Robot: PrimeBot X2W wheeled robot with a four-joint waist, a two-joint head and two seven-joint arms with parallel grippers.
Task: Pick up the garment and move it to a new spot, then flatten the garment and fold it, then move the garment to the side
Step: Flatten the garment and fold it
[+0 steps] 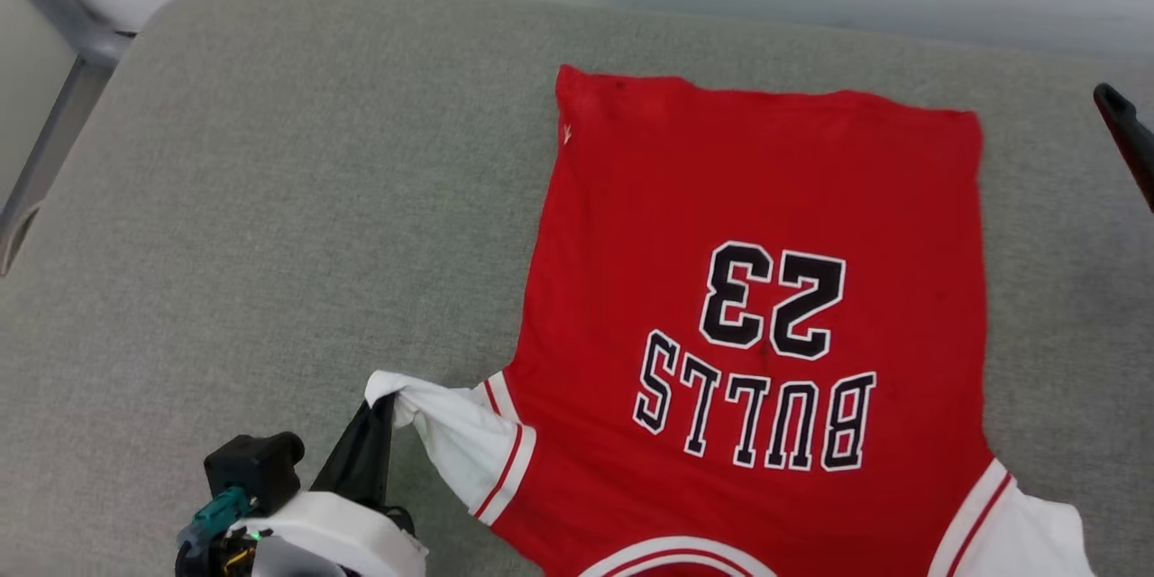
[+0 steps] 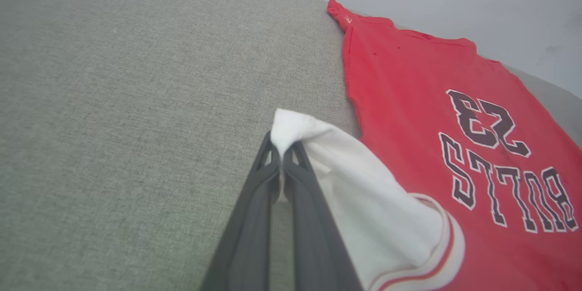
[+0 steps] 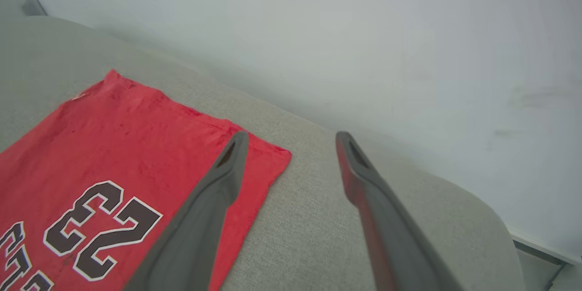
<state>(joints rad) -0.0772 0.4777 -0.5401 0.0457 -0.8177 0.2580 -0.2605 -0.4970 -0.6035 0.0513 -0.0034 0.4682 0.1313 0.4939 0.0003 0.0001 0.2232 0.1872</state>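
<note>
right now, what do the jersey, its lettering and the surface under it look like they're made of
Garment: likely thin soft knit cloth, matte; the white sleeve bunches and drapes where the left end effector pinches it.
Lettering: black with white outline, printed or stitched, cannot tell.
Cushion: grey-green woven upholstery, matte, with visible coarse weave; rounded edge suggests padding.

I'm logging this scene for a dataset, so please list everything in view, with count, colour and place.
jersey: one, red and white, lying front up on the cushion, hem toward the wall
cushion: one, grey-green, under the jersey
wall: one, pale grey, behind the cushion
frame: one, grey metal, beyond the cushion's far left corner
left end effector: one, dark grey, shut on the tip of the jersey's white sleeve, near left
right end effector: one, dark grey, open, by the jersey's far right corner
</note>
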